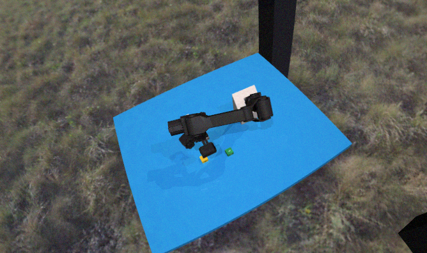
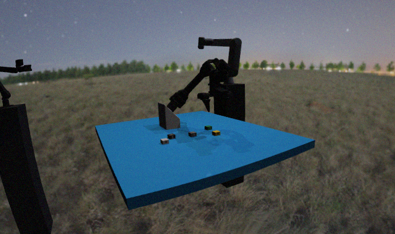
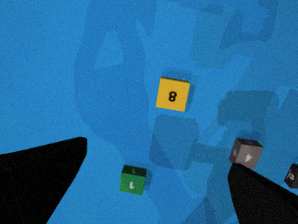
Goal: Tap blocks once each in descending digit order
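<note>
My gripper (image 3: pixel 158 159) is open and empty above the table. Between and beyond its fingertips lie a yellow block (image 1: pixel 203 159) (image 2: pixel 216 133) (image 3: pixel 172 95) showing 8 and a green block (image 1: pixel 229 151) (image 2: pixel 208 127) (image 3: pixel 133 180) showing 1. A grey block (image 2: pixel 192 134) (image 3: pixel 248 151) showing 4 lies by the right fingertip in the wrist view, its lower edge partly hidden. A black block (image 2: pixel 171 136) (image 3: pixel 292 176) is cut off at that view's right edge; its digit could be 6 or 9. A white block (image 2: pixel 164 141) lies beside it, digit unreadable. The arm covers these last three in the top view.
A pale wedge-shaped block (image 1: pixel 244 93) (image 2: pixel 171 119) stands on the blue table (image 1: pixel 260 179) (image 2: pixel 155 168) beneath part of the arm. Black pedestals (image 1: pixel 276 35) (image 2: pixel 16 165) stand outside the table. Arm shadows fall across the blocks' area.
</note>
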`<state>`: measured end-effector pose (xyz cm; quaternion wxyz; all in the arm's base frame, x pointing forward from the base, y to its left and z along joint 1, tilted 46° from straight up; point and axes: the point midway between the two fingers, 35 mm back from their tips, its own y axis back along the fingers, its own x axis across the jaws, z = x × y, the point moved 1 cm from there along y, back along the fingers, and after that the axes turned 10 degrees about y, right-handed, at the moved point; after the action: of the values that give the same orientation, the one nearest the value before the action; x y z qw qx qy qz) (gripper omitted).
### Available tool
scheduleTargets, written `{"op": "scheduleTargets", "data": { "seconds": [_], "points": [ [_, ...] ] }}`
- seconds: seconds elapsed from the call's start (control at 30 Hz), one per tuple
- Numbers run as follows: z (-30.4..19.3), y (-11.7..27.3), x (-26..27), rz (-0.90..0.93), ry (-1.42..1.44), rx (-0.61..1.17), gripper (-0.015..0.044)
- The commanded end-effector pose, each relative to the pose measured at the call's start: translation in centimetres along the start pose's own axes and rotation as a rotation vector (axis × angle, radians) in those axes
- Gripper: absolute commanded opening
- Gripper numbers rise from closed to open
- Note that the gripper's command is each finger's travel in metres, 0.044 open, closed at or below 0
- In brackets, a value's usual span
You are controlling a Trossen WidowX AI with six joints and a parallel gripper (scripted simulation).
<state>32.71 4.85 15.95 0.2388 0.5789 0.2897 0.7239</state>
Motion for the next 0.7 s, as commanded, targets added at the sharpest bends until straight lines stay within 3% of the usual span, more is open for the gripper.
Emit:
{"op": "scheduleTargets", "data": {
  "seconds": [0.0, 0.67],
  "points": [
    [1.1, 0.0, -0.3, 0.001, 0.004, -0.007, 0.04],
    [1.3, 0.1, -1.7, -0.006, 0.002, -0.007, 0.04]
  ]
}}
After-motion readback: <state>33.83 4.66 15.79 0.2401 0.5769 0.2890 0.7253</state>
